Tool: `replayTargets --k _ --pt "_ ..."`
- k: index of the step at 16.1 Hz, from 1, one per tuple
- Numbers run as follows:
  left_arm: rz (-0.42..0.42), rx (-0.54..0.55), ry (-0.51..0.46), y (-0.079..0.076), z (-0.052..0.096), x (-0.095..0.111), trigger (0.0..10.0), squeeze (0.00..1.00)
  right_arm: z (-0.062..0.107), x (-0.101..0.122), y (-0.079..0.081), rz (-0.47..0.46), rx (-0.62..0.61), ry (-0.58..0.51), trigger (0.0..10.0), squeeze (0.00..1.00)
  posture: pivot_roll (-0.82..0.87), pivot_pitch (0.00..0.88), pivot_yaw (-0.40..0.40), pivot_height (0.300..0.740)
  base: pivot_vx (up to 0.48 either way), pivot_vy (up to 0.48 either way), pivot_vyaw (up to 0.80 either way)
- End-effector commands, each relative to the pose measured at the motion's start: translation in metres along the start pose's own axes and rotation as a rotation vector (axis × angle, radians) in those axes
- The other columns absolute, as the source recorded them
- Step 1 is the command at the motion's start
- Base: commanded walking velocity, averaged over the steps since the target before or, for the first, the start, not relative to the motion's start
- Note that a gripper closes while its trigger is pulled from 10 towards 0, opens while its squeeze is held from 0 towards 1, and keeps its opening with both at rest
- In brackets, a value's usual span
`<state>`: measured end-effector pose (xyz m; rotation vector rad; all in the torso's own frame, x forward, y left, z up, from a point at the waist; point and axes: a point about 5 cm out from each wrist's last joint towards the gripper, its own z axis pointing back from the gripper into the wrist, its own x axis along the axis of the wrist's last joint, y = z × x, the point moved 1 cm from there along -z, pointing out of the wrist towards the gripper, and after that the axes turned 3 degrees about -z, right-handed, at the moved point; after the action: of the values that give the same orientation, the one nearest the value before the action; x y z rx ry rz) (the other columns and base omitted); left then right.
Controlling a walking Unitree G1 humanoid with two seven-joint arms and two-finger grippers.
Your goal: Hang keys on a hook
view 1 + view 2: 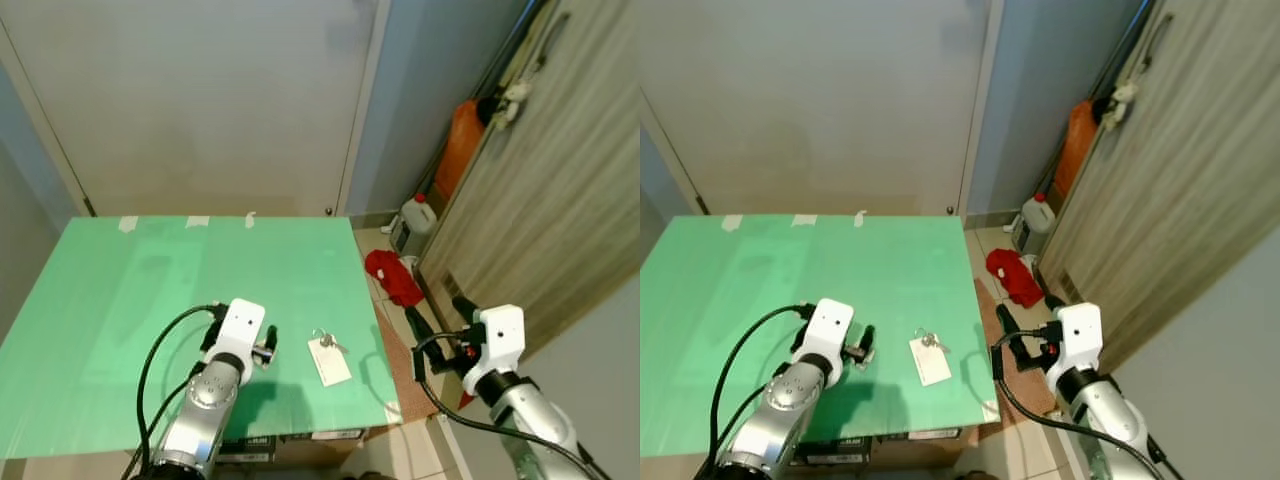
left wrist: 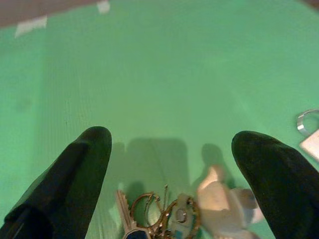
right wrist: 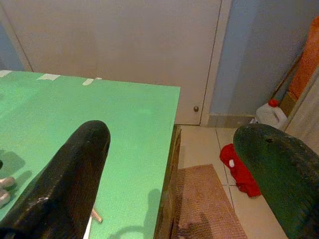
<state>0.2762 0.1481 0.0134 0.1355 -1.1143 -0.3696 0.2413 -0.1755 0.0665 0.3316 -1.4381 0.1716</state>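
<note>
While the left pincer [image 2: 164, 199] hovers spread over the keys [image 2: 154, 219] on the green counter [image 1: 150, 280], lower squarely and close on the ring; right pincer [image 3: 184, 174] idles open.

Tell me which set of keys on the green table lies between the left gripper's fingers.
The bunch with the brass rings and pale charm: it lies between the open left gripper fingers. The other set, with the white tag, lies apart, toward the table's right edge.

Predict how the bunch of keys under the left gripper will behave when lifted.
The bunch of keys is loose metal pieces on rings, so it would probably dangle and swing. Its pale charm looks bulky and may hang lowest. Smooth metal could slip between the left gripper fingers.
</note>
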Motion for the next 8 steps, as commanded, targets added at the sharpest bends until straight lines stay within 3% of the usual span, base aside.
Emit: replayTargets --k 1,3,5,8 --pt "-0.029 0.022 0.044 -0.001 0.0 -0.009 10.0 0.0 0.007 0.006 -0.008 0.004 -0.014 0.008 10.0 0.0 -0.16 0.126 -0.133 0.717 0.0 0.0 0.0" --pt "-0.048 0.06 0.076 0.002 0.002 -0.017 10.0 0.0 0.019 0.006 -0.015 0.023 -0.015 0.041 10.0 0.0 -0.18 0.14 -0.147 0.717 0.0 0.0 0.0" --pt "-0.03 0.004 0.077 -0.017 0.012 -0.02 10.0 0.0 0.031 0.003 -0.019 0.039 -0.014 0.082 10.0 0.0 -0.18 0.148 -0.15 0.717 0.0 0.0 0.0" --pt "-0.015 -0.014 0.103 -0.029 0.02 -0.027 10.0 0.0 0.028 0.007 -0.019 0.037 -0.01 0.085 10.0 0.0 -0.18 0.153 -0.152 0.717 0.0 0.0 0.0"
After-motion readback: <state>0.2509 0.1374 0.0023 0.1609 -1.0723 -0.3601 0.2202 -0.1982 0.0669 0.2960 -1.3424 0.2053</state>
